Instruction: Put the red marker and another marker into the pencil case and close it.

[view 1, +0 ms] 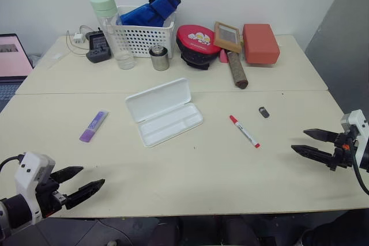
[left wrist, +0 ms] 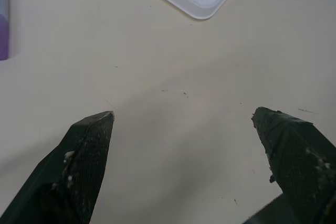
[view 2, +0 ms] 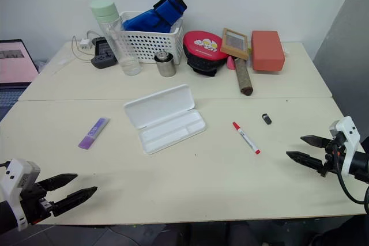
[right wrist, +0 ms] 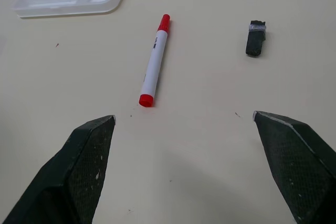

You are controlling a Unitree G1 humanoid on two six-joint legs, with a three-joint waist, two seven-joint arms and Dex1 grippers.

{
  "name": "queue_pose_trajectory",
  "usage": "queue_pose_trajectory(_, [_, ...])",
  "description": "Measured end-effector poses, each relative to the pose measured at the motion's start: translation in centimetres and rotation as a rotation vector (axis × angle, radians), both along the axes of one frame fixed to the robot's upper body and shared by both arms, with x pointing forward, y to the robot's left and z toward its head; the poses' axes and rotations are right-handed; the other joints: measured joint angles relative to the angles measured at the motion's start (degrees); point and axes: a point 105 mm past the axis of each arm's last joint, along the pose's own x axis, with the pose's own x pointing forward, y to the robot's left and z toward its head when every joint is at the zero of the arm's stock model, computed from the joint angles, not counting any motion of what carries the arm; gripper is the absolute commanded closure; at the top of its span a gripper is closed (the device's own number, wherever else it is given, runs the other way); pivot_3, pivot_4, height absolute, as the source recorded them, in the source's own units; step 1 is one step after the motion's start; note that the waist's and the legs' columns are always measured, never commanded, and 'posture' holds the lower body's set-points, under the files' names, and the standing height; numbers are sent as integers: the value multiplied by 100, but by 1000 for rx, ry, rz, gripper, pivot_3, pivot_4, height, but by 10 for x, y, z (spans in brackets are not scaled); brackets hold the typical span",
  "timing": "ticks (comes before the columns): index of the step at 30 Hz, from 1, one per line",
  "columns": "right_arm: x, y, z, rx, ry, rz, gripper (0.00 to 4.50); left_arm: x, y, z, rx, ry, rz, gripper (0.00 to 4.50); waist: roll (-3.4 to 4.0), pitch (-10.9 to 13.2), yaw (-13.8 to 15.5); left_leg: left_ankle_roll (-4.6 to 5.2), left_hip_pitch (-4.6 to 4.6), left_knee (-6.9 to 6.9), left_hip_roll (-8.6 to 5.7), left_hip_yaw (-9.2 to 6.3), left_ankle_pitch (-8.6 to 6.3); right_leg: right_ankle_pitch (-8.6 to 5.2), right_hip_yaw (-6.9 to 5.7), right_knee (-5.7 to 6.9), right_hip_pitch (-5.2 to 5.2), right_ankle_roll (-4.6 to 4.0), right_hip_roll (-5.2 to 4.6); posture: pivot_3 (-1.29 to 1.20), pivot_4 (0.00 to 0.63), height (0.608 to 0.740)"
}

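Two grippers hover low over the pale table (view 1: 190, 171), both with fingers spread wide and nothing between them. The left gripper (view 1: 82, 184) sits at the near left corner; the purple highlighter (view 1: 93, 125) lies flat ahead of it, and the white pencil case (view 1: 164, 111) lies further ahead and to its right, lid swung open, divided tray facing up. The right gripper (view 1: 304, 142) is at the near right edge, pointing inward. The red marker (view 1: 244, 131) lies on the table between that gripper and the case, nearer the gripper, with its red cap toward the case. A small dark clip (view 1: 264, 112) lies just beyond the marker, apart from it.
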Motion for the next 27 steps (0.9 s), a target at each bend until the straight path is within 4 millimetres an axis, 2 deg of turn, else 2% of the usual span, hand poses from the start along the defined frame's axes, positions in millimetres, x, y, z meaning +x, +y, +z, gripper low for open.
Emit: queue_pose_trajectory(27, [-1,-1,1,2,1,0,82,2,2,0,1,-7,-1,0,1,1,2,-1,-1,-2,2,0,-1,0,-1,-4,0,-1,0,0,150,740])
